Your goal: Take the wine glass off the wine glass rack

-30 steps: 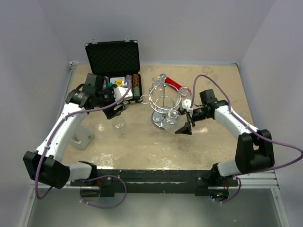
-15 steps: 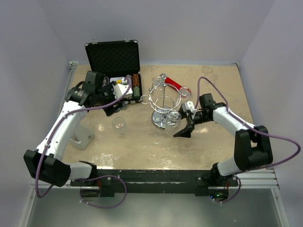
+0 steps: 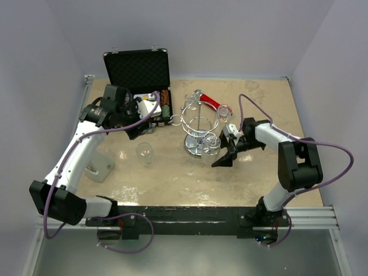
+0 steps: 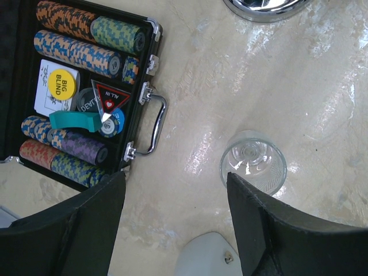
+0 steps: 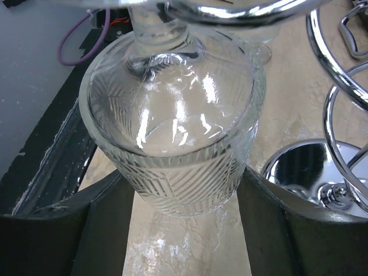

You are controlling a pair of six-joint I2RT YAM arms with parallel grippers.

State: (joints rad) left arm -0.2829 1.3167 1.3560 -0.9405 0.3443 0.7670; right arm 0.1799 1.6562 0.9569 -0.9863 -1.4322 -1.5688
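The chrome wine glass rack (image 3: 197,122) stands mid-table, its wire loops (image 5: 339,109) and mirrored base (image 5: 299,167) showing in the right wrist view. A cut-pattern wine glass (image 5: 172,138) hangs bowl-down from a loop on the rack's near right side (image 3: 211,146). My right gripper (image 3: 222,156) reaches in from the right. Its fingers (image 5: 103,224) press both sides of the bowl. My left gripper (image 3: 134,129) hovers open over the table by the chip case, nothing between its fingers (image 4: 86,230).
A second wine glass (image 3: 145,154) stands upright on the table, also under my left gripper (image 4: 253,162). The open black chip case (image 3: 144,80) lies at the back left. More glasses hang on the rack's far side (image 3: 190,103). A white block (image 3: 99,167) sits near left.
My right gripper has stayed by the rack and its jaws have narrowed onto the hanging glass. The left arm has drawn back slightly towards the chip case.
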